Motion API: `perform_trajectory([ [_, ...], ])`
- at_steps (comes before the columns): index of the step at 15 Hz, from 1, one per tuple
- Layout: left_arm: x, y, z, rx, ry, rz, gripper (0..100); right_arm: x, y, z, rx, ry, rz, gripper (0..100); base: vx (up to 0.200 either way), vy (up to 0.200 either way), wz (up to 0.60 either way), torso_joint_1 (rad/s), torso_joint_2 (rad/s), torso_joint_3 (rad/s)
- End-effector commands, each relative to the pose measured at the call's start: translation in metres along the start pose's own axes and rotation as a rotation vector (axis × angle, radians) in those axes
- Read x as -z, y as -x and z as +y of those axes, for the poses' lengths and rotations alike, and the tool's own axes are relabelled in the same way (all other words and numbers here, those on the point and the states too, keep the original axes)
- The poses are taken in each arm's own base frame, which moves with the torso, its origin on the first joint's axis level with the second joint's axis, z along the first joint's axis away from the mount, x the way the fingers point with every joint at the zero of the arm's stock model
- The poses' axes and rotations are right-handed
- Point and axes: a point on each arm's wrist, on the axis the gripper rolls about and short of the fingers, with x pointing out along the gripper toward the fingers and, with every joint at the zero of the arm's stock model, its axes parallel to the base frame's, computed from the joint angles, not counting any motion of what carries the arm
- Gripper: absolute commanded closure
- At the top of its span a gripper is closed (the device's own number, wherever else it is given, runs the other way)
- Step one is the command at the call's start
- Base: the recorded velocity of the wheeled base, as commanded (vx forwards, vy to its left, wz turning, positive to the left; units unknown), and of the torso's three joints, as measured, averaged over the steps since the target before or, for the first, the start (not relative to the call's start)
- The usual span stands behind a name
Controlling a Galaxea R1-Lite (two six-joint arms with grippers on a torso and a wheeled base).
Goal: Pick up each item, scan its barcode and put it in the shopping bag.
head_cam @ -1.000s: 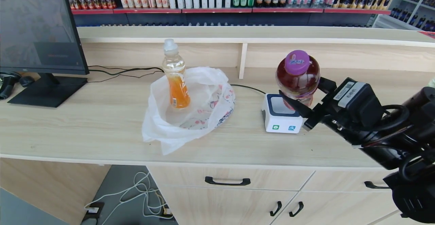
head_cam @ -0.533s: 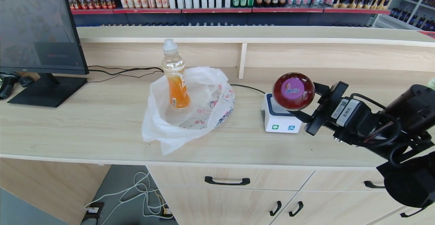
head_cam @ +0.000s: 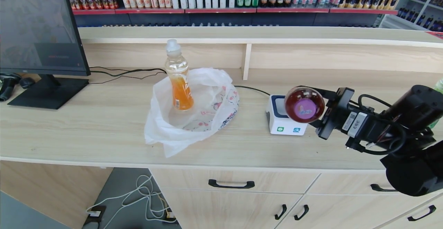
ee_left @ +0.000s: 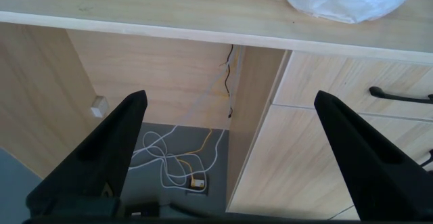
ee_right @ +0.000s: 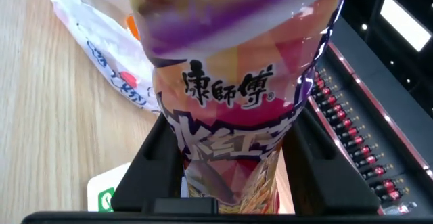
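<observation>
The right jaws are clamped on a bottle of red tea (head_cam: pixel 304 105), one finger (ee_right: pixel 145 163) on each side of its labelled body. The bottle is tipped over so that its purple cap (head_cam: pixel 305 107) faces up toward the head camera. It hangs just above the right part of the white scanner (head_cam: pixel 281 124) and hides that side of the scanner's dark window.

The scanner sits on the desk (head_cam: pixel 86 132), right of the middle, with a black cable (head_cam: pixel 251 89) running back from it toward the shopping bag.

The shopping bag (head_cam: pixel 193 118) lies open on the desk left of the scanner, near but not touching it. It is thin white plastic with a printed pattern. A bottle of orange drink (head_cam: pixel 178 80) stands upright inside it, pale cap on.

Farther left on the desk is a dark monitor (head_cam: pixel 38 28) on its stand. Behind the desk, shelves (head_cam: pixel 225 10) carry rows of bottles.

The left jaws hang low, below the desk edge, and stand wide apart with nothing between the two dark fingers (ee_left: pixel 101 156). Beyond them are the wooden cabinet front (ee_left: pixel 325 116) and a tangle of cables on the floor (ee_left: pixel 183 166).
</observation>
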Motion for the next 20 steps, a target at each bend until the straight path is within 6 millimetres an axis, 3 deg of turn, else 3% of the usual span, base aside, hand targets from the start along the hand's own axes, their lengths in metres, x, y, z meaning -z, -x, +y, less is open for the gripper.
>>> perform_trajectory([
  [1, 0.0, 0.0, 0.0, 0.0, 0.0, -0.001, 0, 0.012, 0.005, 0.003, -0.012, 0.0, 0.019, 100, 0.0, 0.0, 0.0, 0.0, 0.0, 0.0],
  [5, 0.0, 0.0, 0.0, 0.0, 0.0, -0.001, 0, 0.033, 0.004, -0.01, 0.019, 0.056, 0.029, 100, 0.0, 0.0, 0.0, 0.0, 0.0, 0.0],
  [8, 0.0, 0.0, 0.0, 0.0, 0.0, -0.001, 0, 0.041, 0.001, -0.005, 0.014, 0.046, 0.035, 100, 0.0, 0.0, 0.0, 0.0, 0.0, 0.0],
  [20, 0.0, 0.0, 0.0, 0.0, 0.0, -0.001, 0, 0.046, -0.005, 0.004, -0.012, 0.054, 0.011, 100, 0.0, 0.0, 0.0, 0.0, 0.0, 0.0],
])
